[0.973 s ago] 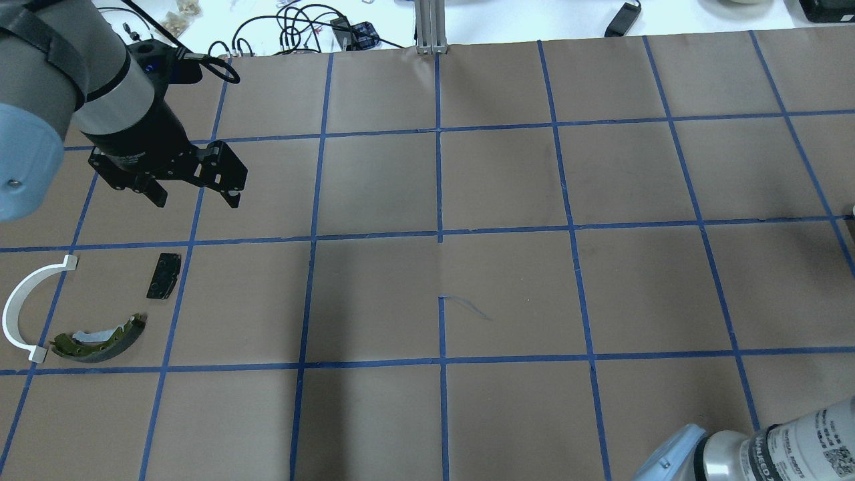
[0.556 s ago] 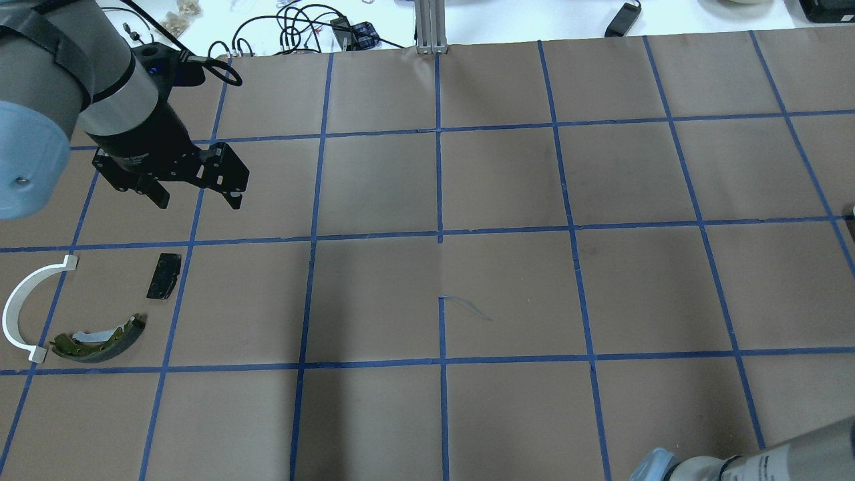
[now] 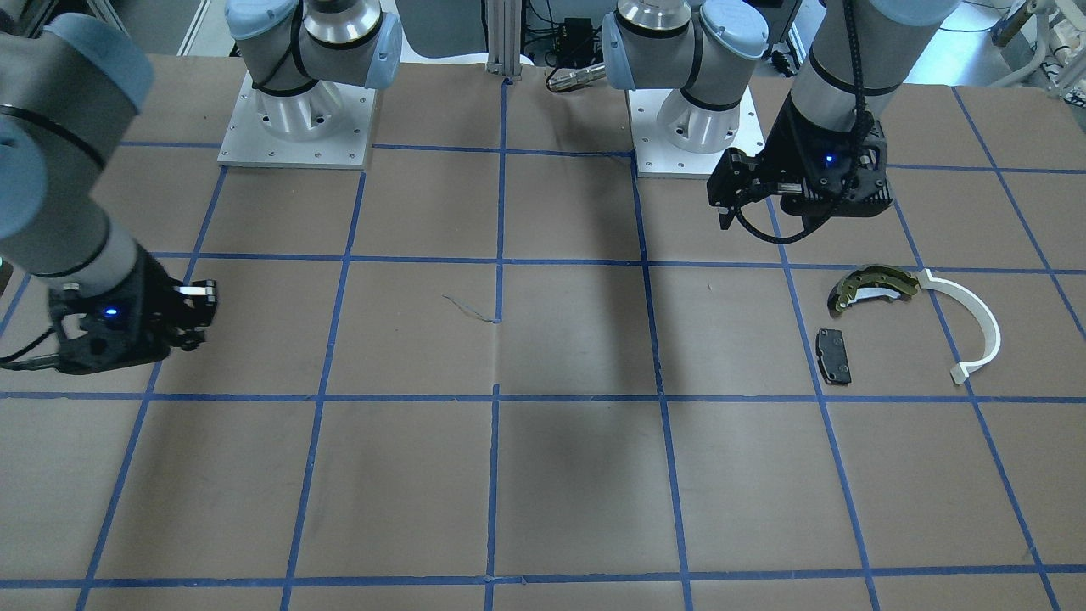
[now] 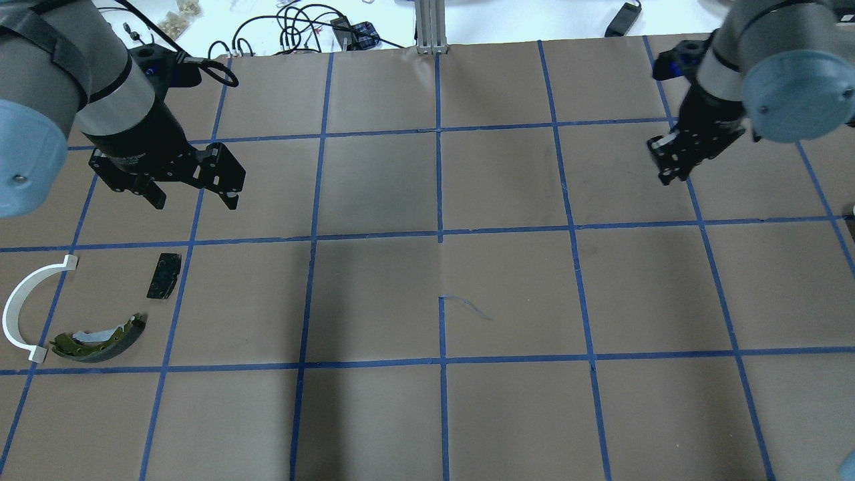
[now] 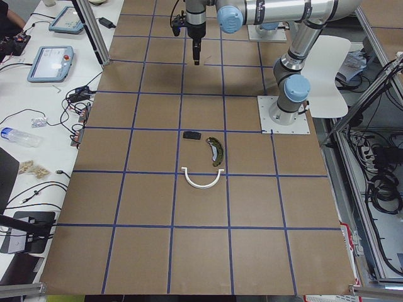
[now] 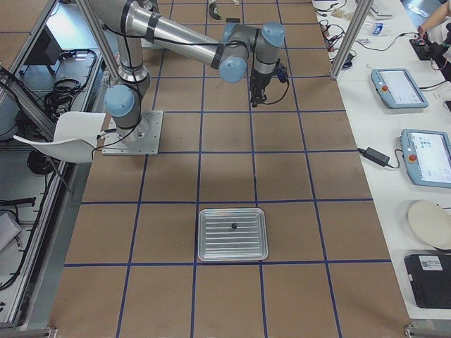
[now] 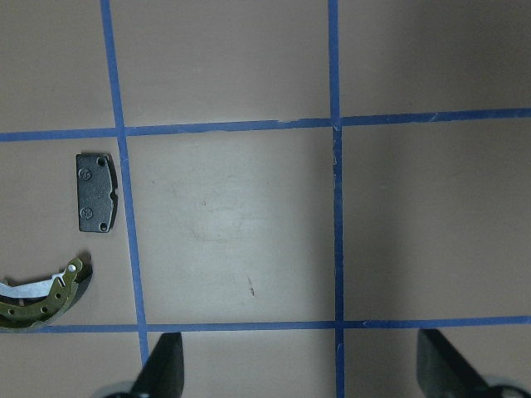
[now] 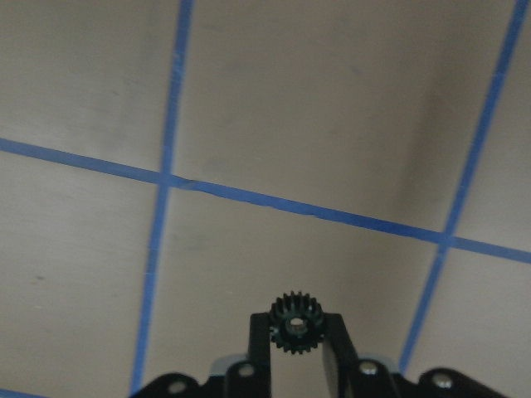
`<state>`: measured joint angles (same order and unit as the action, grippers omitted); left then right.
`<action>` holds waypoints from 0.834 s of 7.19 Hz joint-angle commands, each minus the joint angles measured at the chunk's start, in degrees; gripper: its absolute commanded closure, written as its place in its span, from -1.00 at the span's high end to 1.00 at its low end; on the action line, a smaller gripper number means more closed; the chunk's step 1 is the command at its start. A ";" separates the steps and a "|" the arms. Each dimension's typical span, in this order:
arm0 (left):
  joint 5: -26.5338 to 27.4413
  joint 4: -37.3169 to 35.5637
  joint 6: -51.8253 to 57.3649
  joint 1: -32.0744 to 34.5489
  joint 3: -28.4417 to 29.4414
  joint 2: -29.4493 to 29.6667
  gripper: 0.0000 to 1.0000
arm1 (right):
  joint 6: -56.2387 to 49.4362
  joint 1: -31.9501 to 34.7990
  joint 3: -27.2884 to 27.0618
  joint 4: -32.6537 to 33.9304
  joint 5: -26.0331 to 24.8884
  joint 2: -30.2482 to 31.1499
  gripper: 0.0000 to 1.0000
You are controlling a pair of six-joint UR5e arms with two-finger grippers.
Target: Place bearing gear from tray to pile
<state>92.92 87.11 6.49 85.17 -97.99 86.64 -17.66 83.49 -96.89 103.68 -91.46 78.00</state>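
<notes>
As R pincer (image 8: 295,328) grips gear (image 8: 294,320), pile (image 4: 100,341) far.

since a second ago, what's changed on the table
The right gripper has swung into the overhead view's upper right, pinching a small black toothed gear. The open left gripper, curved olive brake shoe, white plastic arc and black rectangular pad stayed put.

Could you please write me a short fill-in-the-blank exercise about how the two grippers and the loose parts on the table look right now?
1. The right gripper is shut on a small black ___.
2. The left gripper hangs with its jaws ___.
3. The curved arc beside the brake shoe is ___ in colour.
Missing words: gear; open; white.
</notes>
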 commanded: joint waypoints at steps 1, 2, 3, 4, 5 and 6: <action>-0.37 -4.55 0.28 -0.18 0.16 1.24 1.00 | 20.75 12.96 0.46 1.87 6.18 -2.05 -0.91; -0.03 -3.19 0.01 -0.10 -0.36 1.33 1.00 | 28.04 19.02 -0.05 6.32 6.12 -4.15 -0.90; -0.55 -2.74 -0.51 -0.01 -0.45 1.77 1.00 | 33.51 24.65 0.12 9.84 5.85 -7.21 -0.88; -0.29 -2.74 0.35 -0.01 -0.19 1.95 1.00 | 39.92 28.53 0.38 14.66 5.76 -10.81 -0.81; -0.64 -3.00 0.36 -0.01 -0.36 2.65 1.00 | 42.94 30.22 0.82 17.93 5.76 -13.02 -0.75; -0.99 -3.61 0.10 -0.09 -0.45 3.96 1.00 | 45.58 30.85 0.39 18.22 6.29 -13.57 -0.60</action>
<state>92.30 84.05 6.71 85.15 -98.34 89.31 23.76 112.51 -96.35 119.82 -85.57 66.17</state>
